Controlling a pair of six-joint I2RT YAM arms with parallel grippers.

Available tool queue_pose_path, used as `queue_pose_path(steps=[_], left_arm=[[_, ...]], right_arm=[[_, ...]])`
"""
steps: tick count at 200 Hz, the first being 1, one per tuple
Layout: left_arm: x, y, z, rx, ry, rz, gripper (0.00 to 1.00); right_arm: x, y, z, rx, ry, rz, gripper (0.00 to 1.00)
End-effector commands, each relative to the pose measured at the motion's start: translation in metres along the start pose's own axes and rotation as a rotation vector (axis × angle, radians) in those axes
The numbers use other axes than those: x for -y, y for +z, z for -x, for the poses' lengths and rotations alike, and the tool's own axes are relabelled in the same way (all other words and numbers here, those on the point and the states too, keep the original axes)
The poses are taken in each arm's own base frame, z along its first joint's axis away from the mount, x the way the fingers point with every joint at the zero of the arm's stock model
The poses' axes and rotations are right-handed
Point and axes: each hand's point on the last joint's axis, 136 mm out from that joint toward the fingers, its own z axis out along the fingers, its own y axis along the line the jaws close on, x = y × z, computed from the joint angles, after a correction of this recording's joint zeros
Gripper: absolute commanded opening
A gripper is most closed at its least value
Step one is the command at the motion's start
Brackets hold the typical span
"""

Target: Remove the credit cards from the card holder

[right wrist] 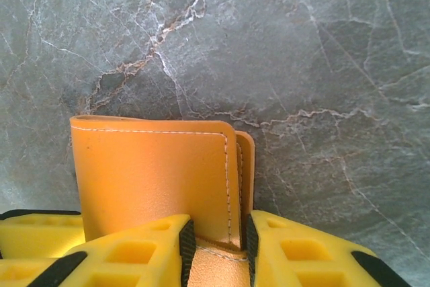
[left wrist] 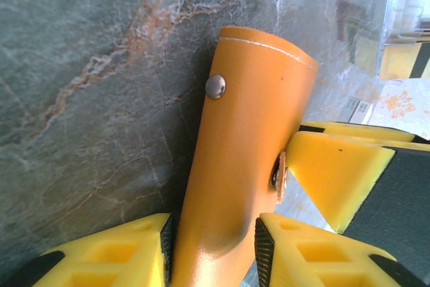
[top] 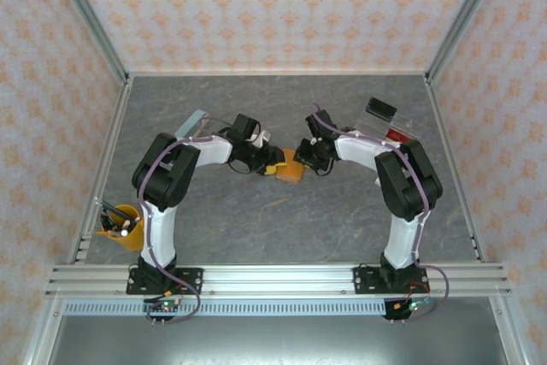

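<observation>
Top external: left end effector (top: pixel 272 162) and right end effector (top: pixel 305 156) meet at centre of desk (top: pixel 256 228), both clenched on orange holder (top: pixel 291 170). Holder folded shut, snap stud (left wrist: pixel 216 86) visible. Step: opening holder. Next: likely spread flaps, expose cards.

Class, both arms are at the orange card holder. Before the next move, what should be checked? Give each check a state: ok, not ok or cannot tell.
1. Grip of the left gripper on the card holder: ok, fingers closed against it.
2. Grip of the right gripper on its edge: ok.
3. Holder opened enough to reach the pockets: not ok, it looks folded.
4. Fastening at the snap stud undone: cannot tell.
5. How many credit cards sit inside: cannot tell.
6. Bare table nearby for laying cards: ok.
</observation>
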Motion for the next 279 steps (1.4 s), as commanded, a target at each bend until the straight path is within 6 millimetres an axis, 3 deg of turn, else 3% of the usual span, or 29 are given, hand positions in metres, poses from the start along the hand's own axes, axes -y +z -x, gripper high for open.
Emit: queue_pose_path(steps=[1,39,63,102,140,191,279], left_arm=[[0.028,0.003,-0.001,-0.019,0.050,-0.119,0.37],[0.022,-0.002,0.002,0.009,0.050,-0.093,0.22],[0.020,-0.007,0.001,0.020,0.067,-0.067,0.10],[0.020,-0.017,-0.002,0.037,0.101,-0.028,0.03],[0.021,-0.020,-0.004,0.040,0.113,-0.013,0.00],[0.019,-0.019,-0.005,0.033,0.107,-0.014,0.00],[0.013,-0.016,-0.007,0.028,0.086,-0.003,0.00]], right_arm=[[0.009,0.011,-0.014,-0.042,0.013,-0.013,0.30],[0.007,-0.005,-0.006,0.011,-0.003,-0.027,0.34],[0.010,-0.023,0.002,0.081,-0.018,-0.060,0.45],[0.004,-0.041,-0.001,0.129,-0.065,-0.118,0.50],[0.000,-0.034,-0.009,0.112,-0.082,-0.186,0.46],[-0.013,-0.027,-0.012,0.062,-0.126,-0.136,0.44],[-0.009,-0.014,-0.009,0.042,-0.125,-0.182,0.45]])
